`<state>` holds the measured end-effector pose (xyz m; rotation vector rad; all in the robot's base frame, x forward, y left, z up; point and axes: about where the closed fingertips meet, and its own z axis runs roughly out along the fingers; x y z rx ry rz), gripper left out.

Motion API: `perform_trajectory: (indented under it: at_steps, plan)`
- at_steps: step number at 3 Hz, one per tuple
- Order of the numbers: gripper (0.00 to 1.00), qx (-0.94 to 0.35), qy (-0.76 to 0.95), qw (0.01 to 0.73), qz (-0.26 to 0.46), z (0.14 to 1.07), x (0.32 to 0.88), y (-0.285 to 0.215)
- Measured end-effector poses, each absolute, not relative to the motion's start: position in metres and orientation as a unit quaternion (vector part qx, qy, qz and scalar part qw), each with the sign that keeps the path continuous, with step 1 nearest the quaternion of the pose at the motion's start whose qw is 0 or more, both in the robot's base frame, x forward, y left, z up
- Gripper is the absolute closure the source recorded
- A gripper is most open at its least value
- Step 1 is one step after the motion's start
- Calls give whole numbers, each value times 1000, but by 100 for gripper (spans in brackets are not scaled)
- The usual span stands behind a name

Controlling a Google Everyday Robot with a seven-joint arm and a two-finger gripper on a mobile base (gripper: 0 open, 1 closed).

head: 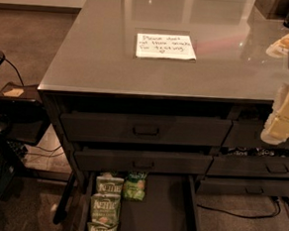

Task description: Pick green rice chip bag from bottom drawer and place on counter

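While the pale cream two-finger gripper (280, 124) hangs at the front right corner of the large, glossy grey slab counter (89, 59), just below its thin edge, it is wide open. It is well apart from your target. Look down under the counter's front edge: the long, dark grey-black metal bottom drawer (163, 208) stands pulled out. The small, crinkly bright-green rice chip bag (135, 185) lies on its flat floor at the back, tucked close under the closed drawer above. Just beside it, toward the counter's left side, three pale green bags lettered "Kettle" (105, 207) run in a row along the drawer's left wall. Up on the counter, near its middle, you have a white handwritten paper note (165, 46) lying flat.
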<state>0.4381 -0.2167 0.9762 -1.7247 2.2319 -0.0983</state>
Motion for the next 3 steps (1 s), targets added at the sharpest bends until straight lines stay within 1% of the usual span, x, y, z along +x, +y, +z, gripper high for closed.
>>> perform_trajectory:
  at_steps: [1, 2, 3]
  plan:
    - [0, -603, 781, 159, -34, 976, 438, -217]
    - [0, -591, 788, 173, -18, 954, 430, -215]
    - [0, -571, 796, 197, 15, 906, 414, -201]
